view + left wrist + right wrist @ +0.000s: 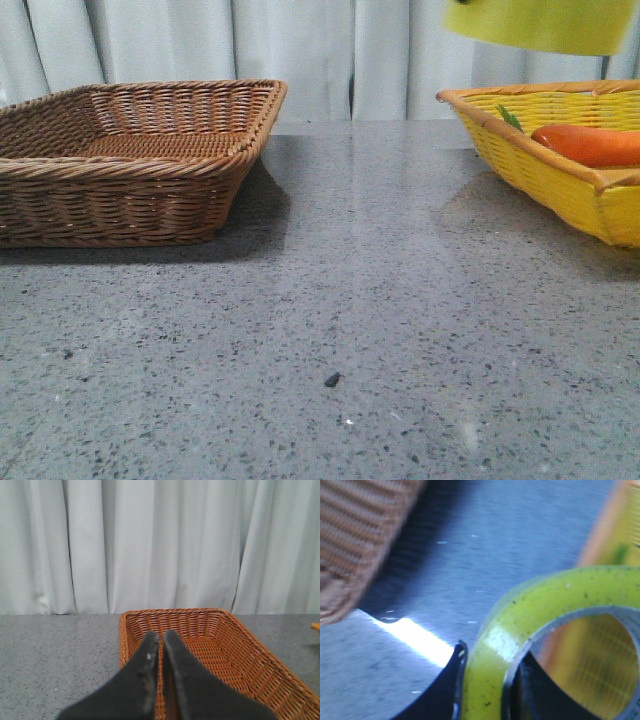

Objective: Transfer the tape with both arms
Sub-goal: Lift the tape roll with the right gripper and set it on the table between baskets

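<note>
The yellow tape roll (540, 25) hangs high at the top right of the front view, above the yellow basket (560, 180); only its lower part shows. In the right wrist view my right gripper (487, 680) is shut on the tape (540, 610), one finger outside the wall and one inside the core. The right gripper itself is out of the front view. My left gripper (161, 640) is shut and empty, its fingers over the near end of the brown wicker basket (240, 650).
The brown wicker basket (130, 160) stands at the back left. The yellow basket at the back right holds an orange carrot (590, 143). Grey speckled table (330, 330) lies between them. White curtain (320, 50) is behind.
</note>
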### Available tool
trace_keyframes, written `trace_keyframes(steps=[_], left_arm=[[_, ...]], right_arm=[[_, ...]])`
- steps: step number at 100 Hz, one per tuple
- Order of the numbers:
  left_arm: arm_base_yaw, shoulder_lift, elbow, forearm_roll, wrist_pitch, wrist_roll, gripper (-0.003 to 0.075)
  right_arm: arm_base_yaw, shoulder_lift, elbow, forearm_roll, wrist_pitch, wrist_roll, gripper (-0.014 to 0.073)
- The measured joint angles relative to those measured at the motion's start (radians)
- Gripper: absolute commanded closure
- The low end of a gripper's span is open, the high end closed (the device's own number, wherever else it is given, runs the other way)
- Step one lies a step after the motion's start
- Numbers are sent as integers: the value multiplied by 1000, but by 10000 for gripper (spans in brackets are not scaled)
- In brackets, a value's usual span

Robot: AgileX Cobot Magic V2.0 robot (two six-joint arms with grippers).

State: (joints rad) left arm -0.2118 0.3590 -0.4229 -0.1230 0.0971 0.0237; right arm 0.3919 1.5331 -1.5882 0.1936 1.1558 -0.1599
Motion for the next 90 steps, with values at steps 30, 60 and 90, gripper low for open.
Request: trace_keyframes(steps=[30, 60, 90], left_arm=[[0, 0, 0, 0, 0, 0, 741], [0, 0, 0, 0, 19, 0, 741], [0, 0, 0, 0, 103, 0, 741]], right_arm=[[161, 85, -2, 8, -50, 31, 657], [165, 251, -2, -11, -69, 40, 652], [165, 300, -3, -27, -69, 42, 376]])
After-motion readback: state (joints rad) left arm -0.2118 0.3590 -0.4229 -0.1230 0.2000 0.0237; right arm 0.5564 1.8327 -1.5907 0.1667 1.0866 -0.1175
